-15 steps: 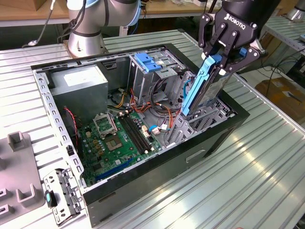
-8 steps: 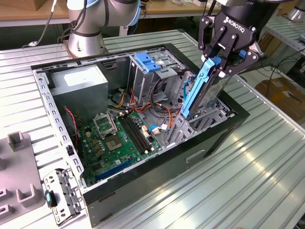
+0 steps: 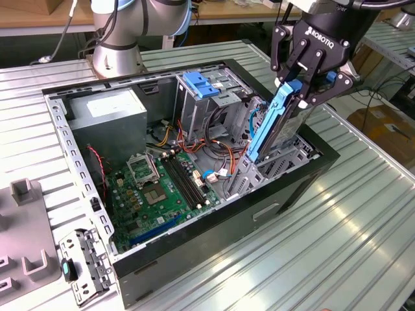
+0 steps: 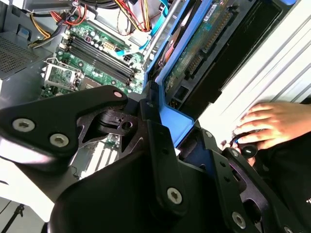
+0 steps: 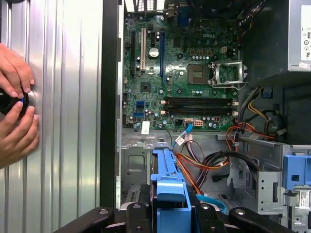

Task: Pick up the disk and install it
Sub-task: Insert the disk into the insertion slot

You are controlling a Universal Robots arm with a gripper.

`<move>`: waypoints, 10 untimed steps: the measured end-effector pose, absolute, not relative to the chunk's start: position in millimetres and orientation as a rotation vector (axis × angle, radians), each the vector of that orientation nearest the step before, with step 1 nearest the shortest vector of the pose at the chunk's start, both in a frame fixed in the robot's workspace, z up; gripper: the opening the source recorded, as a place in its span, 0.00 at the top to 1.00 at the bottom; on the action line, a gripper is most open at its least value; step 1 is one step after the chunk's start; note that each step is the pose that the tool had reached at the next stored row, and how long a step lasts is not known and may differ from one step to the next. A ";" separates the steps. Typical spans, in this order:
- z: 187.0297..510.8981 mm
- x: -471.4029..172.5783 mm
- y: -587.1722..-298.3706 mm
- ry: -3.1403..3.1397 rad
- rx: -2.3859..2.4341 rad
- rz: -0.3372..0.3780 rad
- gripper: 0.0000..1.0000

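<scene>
Tool [image 3: 303, 89] clamped on the upper end of the disk [image 3: 267, 129], holding it steeply tilted over the open computer case [image 3: 194, 259], its long axis running down from the tool into the drive bay [image 3: 288, 161] below.

A ribbed metal counter [image 3: 363, 214] spans the lower frame — a wooden workbench [image 3: 32, 19] runs along the upper left, a cardboard box [image 3: 389, 126] at the right edge.
</scene>
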State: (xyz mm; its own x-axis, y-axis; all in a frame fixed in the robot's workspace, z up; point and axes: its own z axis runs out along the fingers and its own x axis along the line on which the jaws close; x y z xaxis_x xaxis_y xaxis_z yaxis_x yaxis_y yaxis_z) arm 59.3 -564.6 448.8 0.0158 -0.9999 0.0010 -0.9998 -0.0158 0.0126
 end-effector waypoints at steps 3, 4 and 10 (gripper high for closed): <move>447.0 59.3 -564.7 -2.197 2.232 -0.013 0.63; 446.6 59.3 -564.7 -2.197 2.232 -0.013 0.63; 443.9 59.3 -562.5 -2.197 2.232 -0.012 0.63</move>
State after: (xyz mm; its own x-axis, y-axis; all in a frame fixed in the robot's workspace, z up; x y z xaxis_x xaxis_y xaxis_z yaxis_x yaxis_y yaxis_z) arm 59.3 -562.5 443.9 0.0159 -0.9999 0.0015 -0.9998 -0.0158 0.0127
